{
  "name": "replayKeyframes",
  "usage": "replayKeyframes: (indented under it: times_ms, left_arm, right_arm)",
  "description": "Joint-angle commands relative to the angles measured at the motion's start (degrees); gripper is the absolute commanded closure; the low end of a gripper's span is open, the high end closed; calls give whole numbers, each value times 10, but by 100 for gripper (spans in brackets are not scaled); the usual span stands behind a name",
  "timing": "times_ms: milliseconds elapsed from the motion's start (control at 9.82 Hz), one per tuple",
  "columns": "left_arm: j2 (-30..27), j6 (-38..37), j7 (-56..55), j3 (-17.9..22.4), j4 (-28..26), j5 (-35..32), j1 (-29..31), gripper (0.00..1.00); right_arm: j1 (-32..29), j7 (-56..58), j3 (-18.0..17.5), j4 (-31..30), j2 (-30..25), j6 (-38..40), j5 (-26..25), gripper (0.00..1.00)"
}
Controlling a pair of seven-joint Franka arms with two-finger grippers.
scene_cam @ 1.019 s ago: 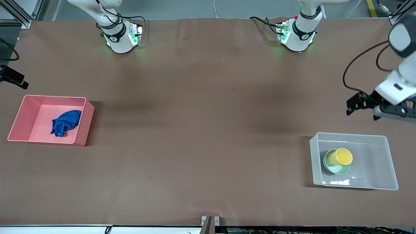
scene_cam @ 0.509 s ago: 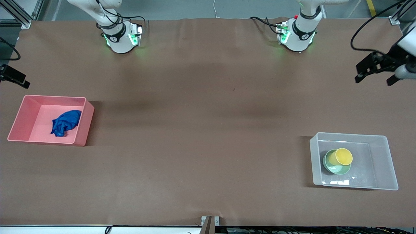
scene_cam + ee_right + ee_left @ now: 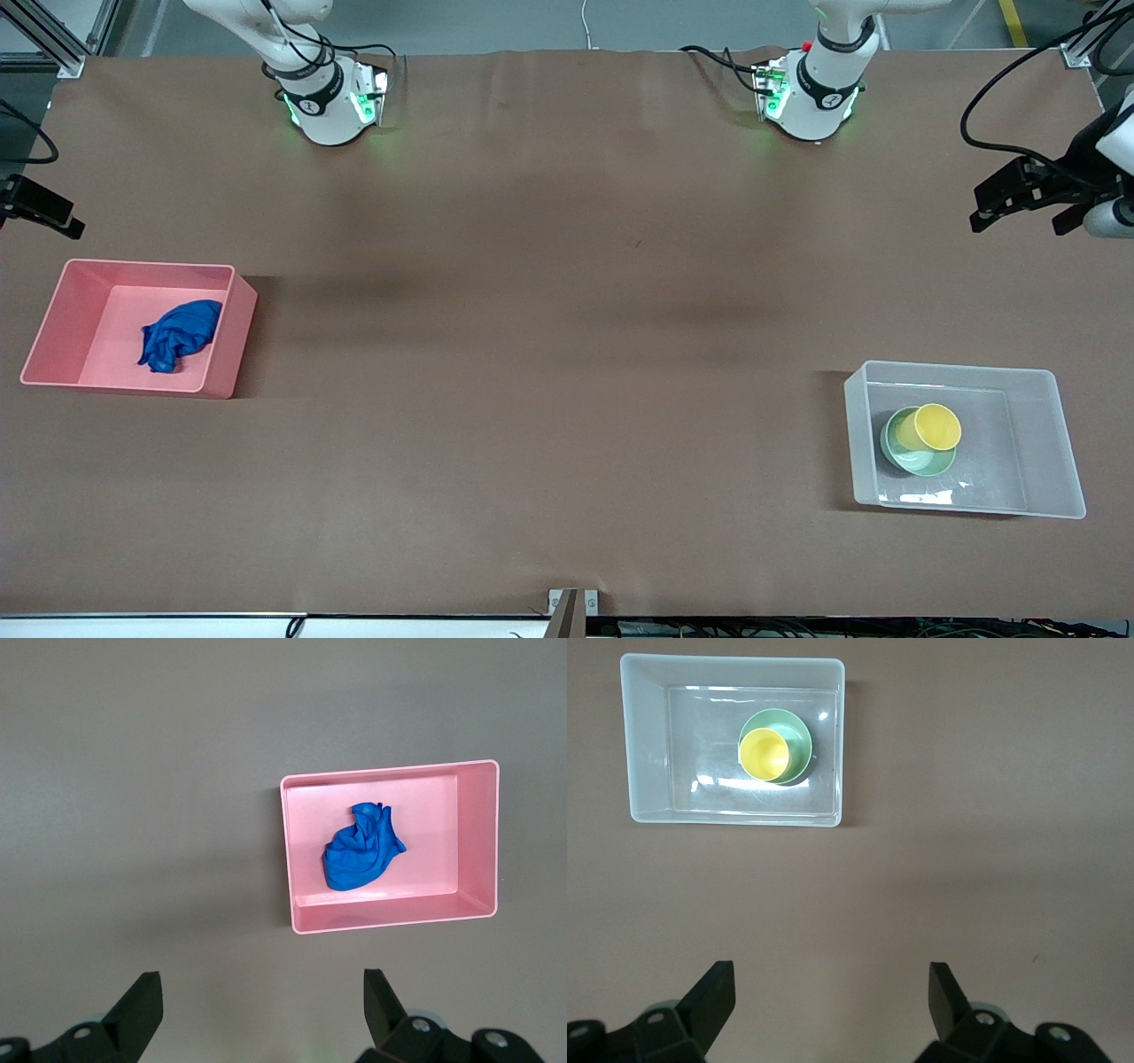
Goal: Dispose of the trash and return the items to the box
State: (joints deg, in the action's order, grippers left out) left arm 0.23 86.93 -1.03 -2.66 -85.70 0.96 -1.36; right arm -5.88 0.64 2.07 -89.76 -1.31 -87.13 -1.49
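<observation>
Both jaws wide and empty, everything sorted: I judge the task at its end.

My left gripper (image 3: 831, 992) hangs with jaws spread wide and nothing in them, up over the bare bench (image 3: 567, 354) at the left arm's end, well apart from the box (image 3: 1067, 443). My right gripper (image 3: 262, 997) is likewise wide and empty, high above the bench near the pink bin (image 3: 299, 859). Outward from the box's wall: the yellow cup (image 3: 932, 429) sits in the green bowl (image 3: 921, 462), tilted, its mouth pointing up and toward the box's middle, its long axis leaning that way. The bowl rests on the box floor, mouth up. The box's long side runs along the bench's length. The blue cloth (image 3: 177, 335) lies crumpled in the pink bin. I judge no grasp is needed next, only parking both arms.
</observation>
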Motion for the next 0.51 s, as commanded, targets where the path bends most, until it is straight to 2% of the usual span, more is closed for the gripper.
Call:
replayKeyframes:
  times_ms: [0,407]
  left_arm:
    - [-14,14,-2,-2,-39,-3,1,3]
    - [-14,13,4,-1,-40,-9,1,3]
  right_arm:
    - [0,0,-1,-10,-12,1,-7,0]
    - [0,0,-1,-10,-12,3,-7,0]
